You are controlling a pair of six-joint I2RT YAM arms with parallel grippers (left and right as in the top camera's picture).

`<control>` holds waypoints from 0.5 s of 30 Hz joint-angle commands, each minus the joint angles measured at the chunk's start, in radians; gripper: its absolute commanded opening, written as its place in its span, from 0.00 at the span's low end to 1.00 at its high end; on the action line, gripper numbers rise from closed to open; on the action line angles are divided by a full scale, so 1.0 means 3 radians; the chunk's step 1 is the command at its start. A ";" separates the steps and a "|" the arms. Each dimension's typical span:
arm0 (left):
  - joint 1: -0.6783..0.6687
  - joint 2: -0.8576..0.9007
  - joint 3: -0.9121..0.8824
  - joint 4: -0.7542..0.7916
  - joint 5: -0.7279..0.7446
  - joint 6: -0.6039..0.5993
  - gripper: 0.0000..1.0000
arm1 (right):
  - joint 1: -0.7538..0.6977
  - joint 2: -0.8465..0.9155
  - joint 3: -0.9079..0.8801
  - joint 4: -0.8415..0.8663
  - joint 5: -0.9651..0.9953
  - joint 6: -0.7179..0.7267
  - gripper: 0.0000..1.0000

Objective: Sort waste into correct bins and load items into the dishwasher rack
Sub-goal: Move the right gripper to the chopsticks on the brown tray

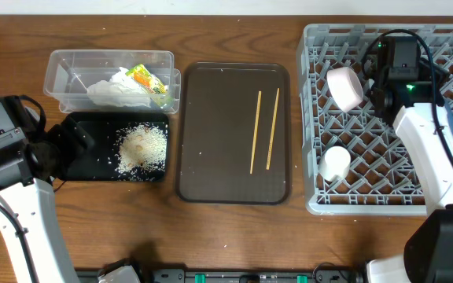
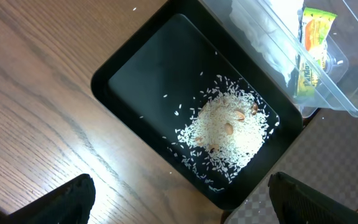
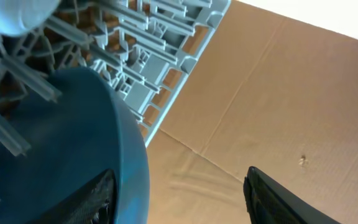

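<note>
The grey dishwasher rack (image 1: 366, 206) stands at the right and holds a cream-white bowl (image 1: 344, 87) and a small white cup (image 1: 335, 163). My right gripper (image 1: 384, 55) is over the rack's far part. In the right wrist view it (image 3: 179, 186) is open, with the dark blue plate (image 3: 73, 137) standing among the rack's pegs (image 3: 166, 37) against its left finger. Two chopsticks (image 1: 263, 130) lie on the brown tray. The clear tub (image 1: 61, 79) holds the tissue (image 1: 116, 90) and wrapper (image 1: 146, 79). Rice crumbs (image 2: 229, 130) lie in the black tray (image 2: 135, 74). My left gripper (image 2: 179, 199) is open and empty over that tray's corner. The light blue bowl is hidden.
The dark brown serving tray (image 1: 211, 141) lies in the middle between the black tray and the rack. The left arm (image 1: 14, 157) is at the table's left edge. Brown cardboard (image 3: 278, 93) shows beyond the rack's far edge.
</note>
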 commanded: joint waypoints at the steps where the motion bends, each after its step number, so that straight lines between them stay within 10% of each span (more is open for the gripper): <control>1: 0.0013 0.0011 0.0048 -0.0010 -0.0055 0.0006 0.92 | 0.0081 -0.0039 -0.0013 0.0023 0.0010 0.0211 0.65; 15: 0.0013 0.0015 0.0048 -0.0010 -0.0055 0.0006 0.92 | 0.0258 -0.0074 -0.0013 0.1143 -0.0389 0.0404 0.81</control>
